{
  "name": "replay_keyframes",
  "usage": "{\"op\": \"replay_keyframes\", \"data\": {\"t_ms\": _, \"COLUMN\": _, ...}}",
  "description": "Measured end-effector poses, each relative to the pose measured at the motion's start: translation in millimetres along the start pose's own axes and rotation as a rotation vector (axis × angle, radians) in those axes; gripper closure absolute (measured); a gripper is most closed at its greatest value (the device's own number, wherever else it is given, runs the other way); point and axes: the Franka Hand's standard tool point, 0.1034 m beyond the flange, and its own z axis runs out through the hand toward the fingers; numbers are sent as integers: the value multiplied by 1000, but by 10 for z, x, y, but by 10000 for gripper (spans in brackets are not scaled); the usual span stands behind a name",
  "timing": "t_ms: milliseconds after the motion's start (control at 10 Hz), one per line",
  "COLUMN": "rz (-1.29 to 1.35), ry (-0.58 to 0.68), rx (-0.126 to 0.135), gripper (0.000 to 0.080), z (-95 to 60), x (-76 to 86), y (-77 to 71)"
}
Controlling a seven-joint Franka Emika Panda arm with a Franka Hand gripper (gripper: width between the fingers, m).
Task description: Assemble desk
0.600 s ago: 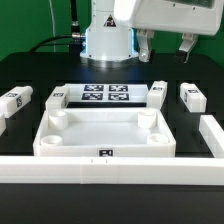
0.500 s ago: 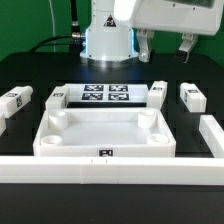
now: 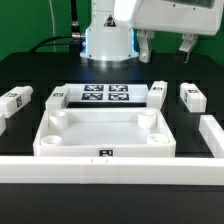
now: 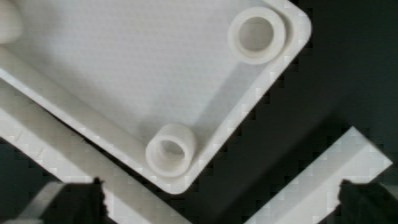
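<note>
— Desk top (image 3: 100, 130), where's it sitting?
— Middle of the black desk (image 3: 30, 75). It's a white tray lying rim-up. A long white border bar (image 3: 110, 170) runs just in front of it, and a shorter bar (image 3: 212, 135) stands off at the exterior view's right.
— And the arm?
— Its base (image 3: 108, 40) is at the back, behind the marker board (image 3: 105, 95), which lies flat just beyond the tray.
— Legs on?
— No, all four are loose on the desk. In the exterior view, the first leg (image 3: 16, 100) is far left and the second leg (image 3: 56, 96) is just beside the board. The third leg (image 3: 157, 92) is just beside the board's other edge, and the fourth leg (image 3: 190, 96) is further right.
— The end effector?
— The end effector (image 3: 167, 48) hangs above the back right, fingers spread wide, gripping nothing. The wrist view looks down on one corner of the tray (image 4: 125, 70), where one round socket (image 4: 260, 37) and a second socket (image 4: 169, 150) show.
</note>
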Motion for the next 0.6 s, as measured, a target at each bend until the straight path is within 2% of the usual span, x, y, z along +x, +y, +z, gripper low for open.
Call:
{"op": "replay_keyframes", "data": {"t_ms": 100, "rz": -75, "ry": 5, "rx": -1, "gripper": 150, "z": 3, "x": -13, "y": 11}}
{"op": "replay_keyframes", "data": {"t_ms": 200, "rz": -233, "ry": 21, "rx": -4, "gripper": 150, "z": 49, "x": -115, "y": 42}}
{"op": "replay_keyframes", "data": {"t_ms": 400, "rz": -561, "ry": -4, "rx": 14, "gripper": 150, "z": 143, "x": -302, "y": 129}}
{"op": "replay_keyframes", "data": {"t_ms": 600, "rz": -675, "ry": -16, "rx": 19, "gripper": 150, "z": 152, "x": -314, "y": 146}}
